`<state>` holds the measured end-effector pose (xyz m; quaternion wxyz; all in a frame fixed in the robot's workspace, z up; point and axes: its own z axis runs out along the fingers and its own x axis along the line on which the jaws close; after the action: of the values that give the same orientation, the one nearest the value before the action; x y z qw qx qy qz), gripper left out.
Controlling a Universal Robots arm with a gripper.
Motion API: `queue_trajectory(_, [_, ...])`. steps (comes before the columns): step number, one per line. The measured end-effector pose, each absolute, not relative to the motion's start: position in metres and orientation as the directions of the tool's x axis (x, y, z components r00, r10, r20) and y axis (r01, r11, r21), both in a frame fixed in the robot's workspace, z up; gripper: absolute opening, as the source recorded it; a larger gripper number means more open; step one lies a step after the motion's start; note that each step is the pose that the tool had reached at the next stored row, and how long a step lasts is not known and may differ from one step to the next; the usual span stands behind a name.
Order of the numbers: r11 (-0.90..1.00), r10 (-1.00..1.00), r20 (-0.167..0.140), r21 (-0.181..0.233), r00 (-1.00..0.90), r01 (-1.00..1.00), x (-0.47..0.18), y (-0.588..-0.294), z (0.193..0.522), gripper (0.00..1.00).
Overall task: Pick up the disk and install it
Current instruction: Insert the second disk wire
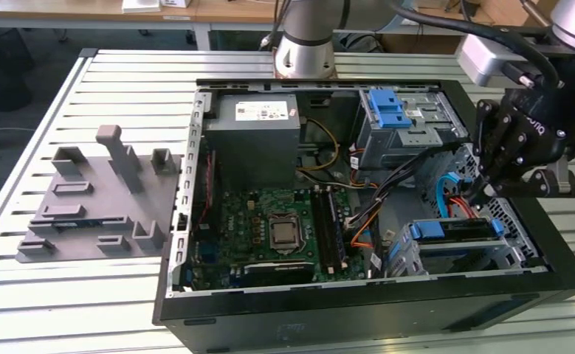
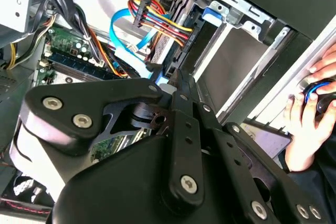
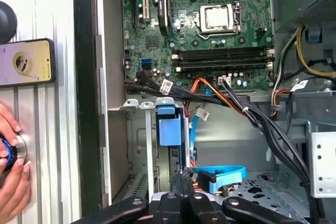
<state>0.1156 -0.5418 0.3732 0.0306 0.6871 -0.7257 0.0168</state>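
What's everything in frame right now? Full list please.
computer case: one, black, open, on table
table: one, pale slatted metal
motherboard: one, green, inside case
power supply: one, grey, inside case
upper drive bay: one, grey, blue latch on top
disk: one, blue end showing, apparently in lower bay
cables: several, blue, orange, multicoloured, by the bays
fixture: one, grey, exterior view's left
phone: one, beside case
hand: person's, on table
gripper: one, black, above lower bay
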Motion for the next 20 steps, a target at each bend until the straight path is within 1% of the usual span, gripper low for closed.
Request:
queue_trajectory(10, [0.055, -0.996, 0.068, 0.019, -0.054, -0.998, 0.114, -0.527, 0.38, 0.11])
queue_trajectory(20, [0.055, -0.996, 0.067, 0.019, -0.054, -0.998, 0.114, -0.526, 0.385, 0.11])
